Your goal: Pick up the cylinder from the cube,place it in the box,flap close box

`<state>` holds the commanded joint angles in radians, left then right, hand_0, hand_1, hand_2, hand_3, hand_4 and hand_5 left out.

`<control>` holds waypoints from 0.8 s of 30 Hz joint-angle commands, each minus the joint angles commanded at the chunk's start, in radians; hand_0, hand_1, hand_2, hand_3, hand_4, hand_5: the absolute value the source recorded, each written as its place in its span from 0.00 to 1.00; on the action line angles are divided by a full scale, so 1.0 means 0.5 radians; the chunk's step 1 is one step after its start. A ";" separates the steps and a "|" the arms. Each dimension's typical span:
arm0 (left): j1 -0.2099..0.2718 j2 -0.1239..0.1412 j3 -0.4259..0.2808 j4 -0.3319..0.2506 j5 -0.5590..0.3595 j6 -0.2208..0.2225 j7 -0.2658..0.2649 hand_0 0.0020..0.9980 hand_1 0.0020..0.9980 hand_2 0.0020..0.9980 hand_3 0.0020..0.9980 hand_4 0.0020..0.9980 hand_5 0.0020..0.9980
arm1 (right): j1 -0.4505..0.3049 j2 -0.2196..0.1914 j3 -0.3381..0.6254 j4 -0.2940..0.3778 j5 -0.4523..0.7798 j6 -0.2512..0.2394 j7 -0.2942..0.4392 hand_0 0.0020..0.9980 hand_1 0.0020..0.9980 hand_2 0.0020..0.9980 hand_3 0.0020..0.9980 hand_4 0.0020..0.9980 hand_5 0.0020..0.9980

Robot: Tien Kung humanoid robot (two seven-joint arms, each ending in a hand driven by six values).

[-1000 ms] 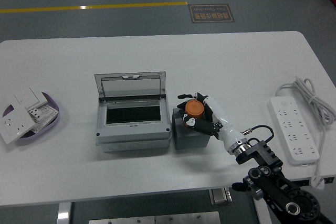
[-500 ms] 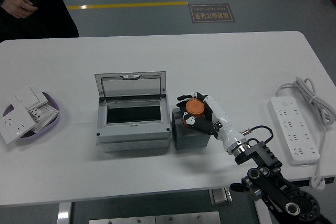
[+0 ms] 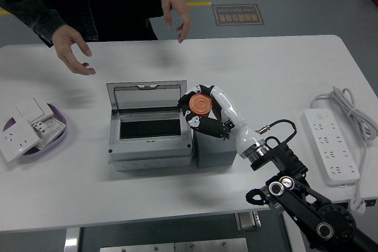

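Observation:
My right hand (image 3: pixel 204 110) is shut on the orange cylinder (image 3: pixel 199 104) and holds it in the air above the right rim of the grey box (image 3: pixel 150 144). The box stands at the table's middle with its clear lid (image 3: pixel 146 95) tilted up at the back and its dark inside showing. Just right of the box stands the dark grey cube (image 3: pixel 214 148), its top partly hidden under my hand and wrist. My right arm reaches in from the lower right corner. My left arm is out of view.
A person stands at the far side with both hands (image 3: pixel 74 51) open above the table's far edge. A purple tray (image 3: pixel 59 137) with white socket plates sits at the left. A white power strip (image 3: pixel 331 146) with its coiled cable lies at the right.
My right hand has lifted the cylinder off the cube and moved it up and left toward the box. A person has stepped up to the far side and holds both hands over the table.

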<state>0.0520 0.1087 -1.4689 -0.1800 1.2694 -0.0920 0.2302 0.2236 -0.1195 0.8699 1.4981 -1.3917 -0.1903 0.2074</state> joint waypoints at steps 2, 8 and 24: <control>-0.002 0.002 -0.001 0.000 0.002 0.000 0.000 0.64 0.67 0.66 0.70 0.75 0.31 | 0.062 0.029 -0.053 -0.007 -0.095 0.001 -0.072 0.21 0.26 0.33 0.24 0.02 0.00; -0.006 0.004 -0.007 0.000 0.009 0.001 0.004 0.64 0.67 0.66 0.70 0.76 0.32 | 0.240 0.123 -0.182 -0.068 -0.464 0.076 -0.323 0.07 0.22 0.33 0.25 0.00 0.00; -0.016 0.005 -0.020 0.000 0.023 0.003 0.014 0.64 0.67 0.66 0.70 0.76 0.32 | 0.507 0.239 -0.459 -0.254 -1.313 0.273 -0.683 0.08 0.23 0.34 0.27 0.00 0.00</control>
<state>0.0440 0.1110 -1.4790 -0.1800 1.2809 -0.0905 0.2374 0.4770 0.0000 0.6402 1.3712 -2.0482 -0.0538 -0.1343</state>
